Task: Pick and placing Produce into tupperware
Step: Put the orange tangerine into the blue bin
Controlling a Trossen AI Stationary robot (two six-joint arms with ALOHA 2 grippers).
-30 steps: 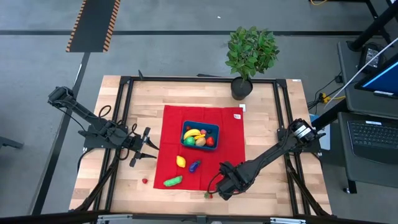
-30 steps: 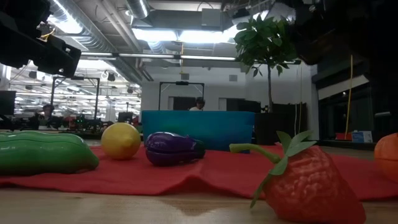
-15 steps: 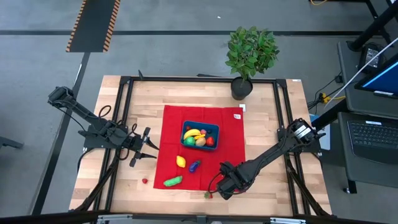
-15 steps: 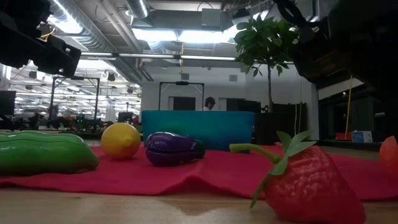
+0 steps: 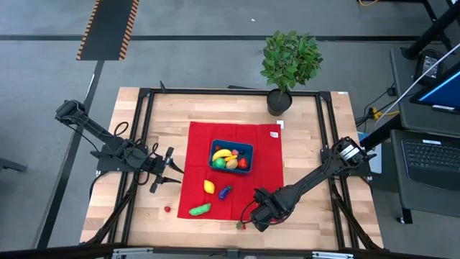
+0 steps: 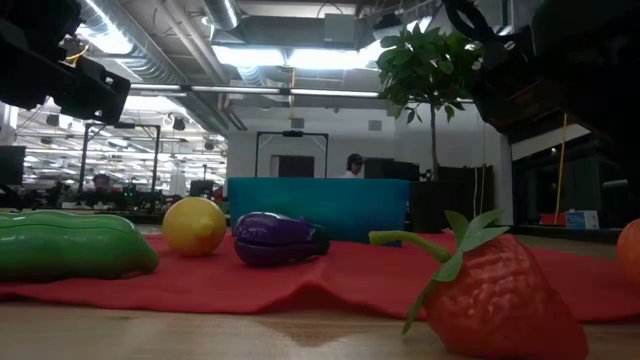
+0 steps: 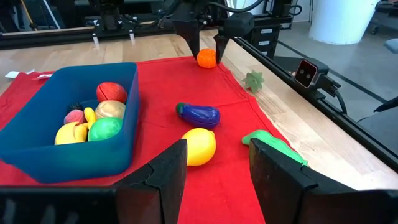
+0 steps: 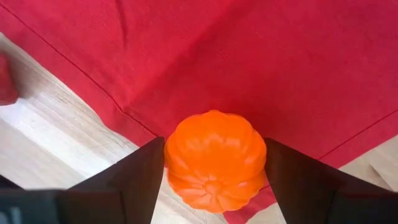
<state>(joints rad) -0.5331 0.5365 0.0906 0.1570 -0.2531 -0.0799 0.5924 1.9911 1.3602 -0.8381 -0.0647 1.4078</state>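
My right gripper (image 5: 256, 218) stands over the near right corner of the red cloth, open around an orange pumpkin-shaped toy (image 8: 215, 158). The teal tupperware (image 5: 231, 145) sits mid-cloth and holds several toys, a banana among them. On the cloth nearer me lie a lemon (image 5: 208, 187), a purple eggplant (image 5: 225, 191) and a green vegetable (image 5: 200, 209). A strawberry (image 5: 241, 225) and a small red piece (image 5: 167, 209) rest on the bare wood. My left gripper (image 5: 171, 169) waits open beside the cloth's left edge. My right gripper straddles the orange toy at its ribbed sides (image 8: 174, 155), one finger (image 8: 140, 180) at each flank. The fingers come from above, pointing down, as the left wrist view shows around the toy (image 7: 206, 58). The toy is upright at the cloth's corner; whether it is lifted clear I cannot tell.
A potted plant (image 5: 287, 65) stands at the table's far edge, right of centre. A black metal frame (image 5: 144, 144) runs around the wooden tabletop. Bare wood lies on both sides of the red cloth (image 5: 266, 155). People show in the room beyond the table in the low view.
In the low view the dark bulk of my right gripper above the orange toy has come down a little. The other toys, the tupperware and my left arm have stayed put.
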